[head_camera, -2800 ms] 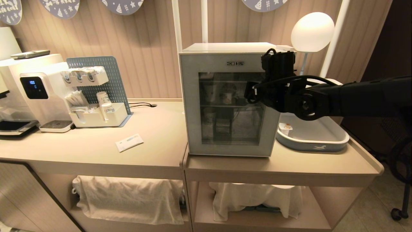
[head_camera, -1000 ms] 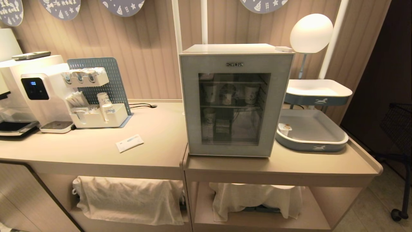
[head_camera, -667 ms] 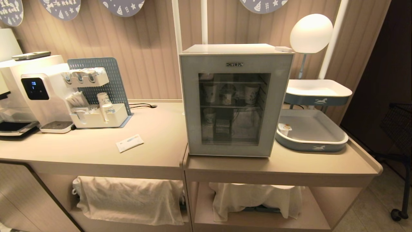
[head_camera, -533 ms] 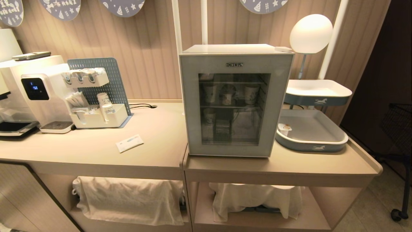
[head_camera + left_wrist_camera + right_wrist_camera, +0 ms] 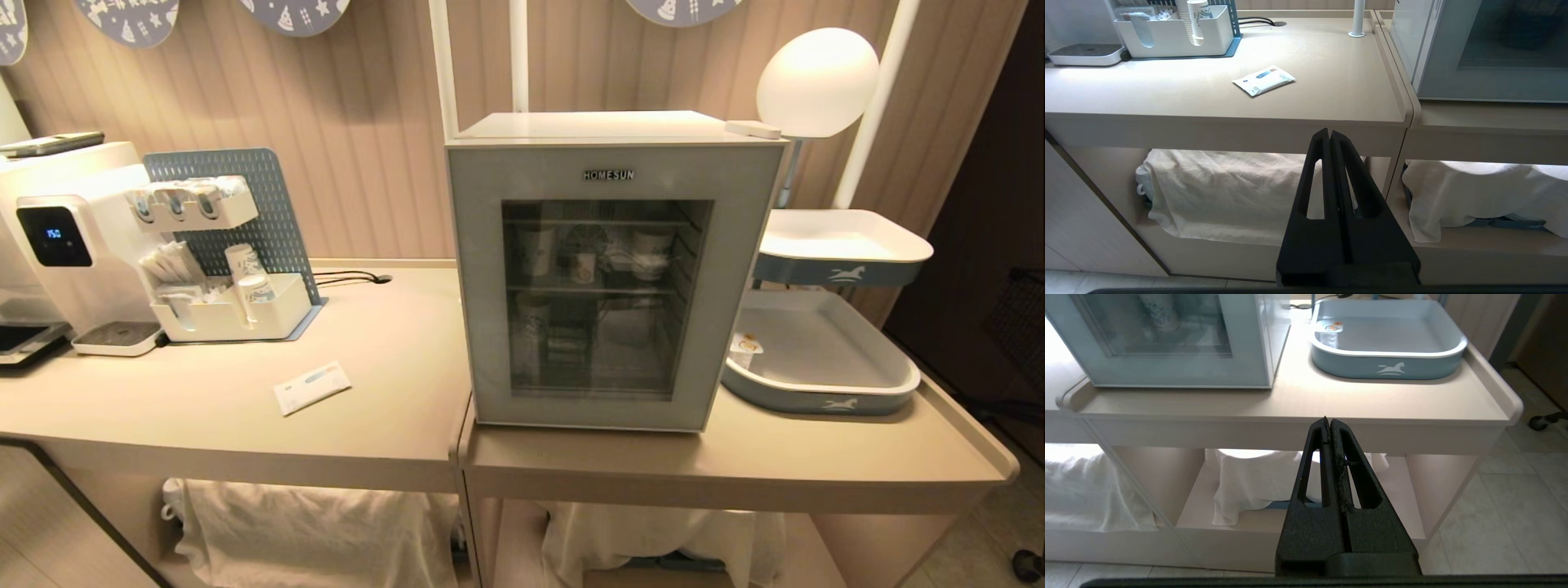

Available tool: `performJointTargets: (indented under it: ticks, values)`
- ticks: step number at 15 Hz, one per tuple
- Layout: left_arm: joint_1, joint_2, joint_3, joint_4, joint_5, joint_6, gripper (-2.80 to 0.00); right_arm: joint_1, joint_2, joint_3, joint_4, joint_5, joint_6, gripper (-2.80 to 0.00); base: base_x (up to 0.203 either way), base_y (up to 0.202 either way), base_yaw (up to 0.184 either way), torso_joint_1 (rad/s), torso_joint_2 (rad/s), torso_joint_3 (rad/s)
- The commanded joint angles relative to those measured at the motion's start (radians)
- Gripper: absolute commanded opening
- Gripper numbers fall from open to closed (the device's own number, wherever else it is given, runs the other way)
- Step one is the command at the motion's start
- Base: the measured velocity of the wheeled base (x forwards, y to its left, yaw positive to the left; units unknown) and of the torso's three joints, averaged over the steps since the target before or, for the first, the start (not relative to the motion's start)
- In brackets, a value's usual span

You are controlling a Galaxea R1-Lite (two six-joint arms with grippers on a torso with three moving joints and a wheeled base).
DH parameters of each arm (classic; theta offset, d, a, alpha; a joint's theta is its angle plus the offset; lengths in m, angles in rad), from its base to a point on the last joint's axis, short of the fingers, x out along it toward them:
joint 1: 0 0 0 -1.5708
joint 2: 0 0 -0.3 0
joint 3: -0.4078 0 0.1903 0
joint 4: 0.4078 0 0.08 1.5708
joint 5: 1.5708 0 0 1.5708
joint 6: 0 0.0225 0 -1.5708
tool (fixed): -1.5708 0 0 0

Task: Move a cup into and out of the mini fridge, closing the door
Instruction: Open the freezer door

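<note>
The mini fridge (image 5: 604, 126) stands on the right-hand counter, its door (image 5: 482, 286) shut flat against the body. Through the glass a small white cup (image 5: 582, 267) with an orange-brown picture sits on the upper wire shelf between two taller patterned paper cups (image 5: 535, 249). Both grippers are out of the head view. My left gripper (image 5: 1329, 131) hangs shut and empty below the counter's front edge, left of the fridge (image 5: 1453, 85). My right gripper (image 5: 1327, 419) is shut and empty too, low before the counter edge near the fridge's (image 5: 1167, 371) right corner.
A blue tray (image 5: 824, 400) right of the fridge holds a tiny white lidded cup (image 5: 744, 347); a second tray (image 5: 841, 269) and a globe lamp (image 5: 816, 82) stand above it. To the left are a dispenser (image 5: 57, 237), a cup organizer (image 5: 237, 314) and a flat packet (image 5: 312, 387).
The right arm, earlier stretched across the fridge front, has drawn back out of the head view. The whole picture has since shifted and grown, so the camera has moved nearer.
</note>
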Motion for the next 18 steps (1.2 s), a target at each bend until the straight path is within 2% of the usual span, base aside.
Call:
performJointTargets:
  ticks: [1,3,5,6,8,10,11,14,18]
  values:
    - [0.002,0.000,0.000,-0.001,0.002,0.007,-2.80,0.000,0.002,0.000,0.001,0.000,0.000,-2.80,0.000,0.000,0.000,0.000,0.00,0.000]
    - [0.000,0.001,-0.026,-0.008,0.004,0.011,-2.80,0.000,0.002,0.000,0.001,0.000,0.000,-2.80,0.000,0.000,0.000,0.000,0.00,0.000]
    - [0.000,0.011,-0.198,0.068,0.027,0.017,-2.80,0.000,0.002,0.000,0.001,0.000,0.000,-2.80,0.000,0.000,0.000,0.000,0.00,0.000]
    - [0.000,0.022,-0.332,0.146,0.038,0.018,-2.80,0.001,0.002,0.000,0.001,0.000,0.000,-2.80,0.000,0.000,0.000,0.000,0.00,0.000]
    - [0.000,0.098,-0.702,0.376,0.055,-0.001,-2.80,0.000,0.002,0.000,0.001,0.000,0.000,-2.80,0.000,0.000,0.000,0.000,0.00,0.000]
    - [0.000,0.255,-1.017,0.552,0.075,-0.049,-2.80,0.000,0.002,0.000,0.001,0.000,0.000,-2.80,0.000,0.000,0.000,0.000,0.00,0.000]
    - [0.000,0.383,-1.135,0.614,0.088,-0.072,-2.80,0.000,0.002,0.000,0.001,0.000,0.000,-2.80,0.000,0.000,0.000,0.000,0.00,0.000]
    - [0.000,0.734,-1.288,0.692,0.089,-0.115,-2.80,0.000,0.002,0.000,0.001,0.000,0.000,-2.80,0.000,0.000,0.000,0.000,0.00,0.000]
    - [0.001,1.176,-1.396,0.651,-0.028,-0.136,-2.80,0.000,0.002,0.000,0.001,0.000,-0.002,-2.80,0.000,0.000,0.000,0.000,0.00,0.000]
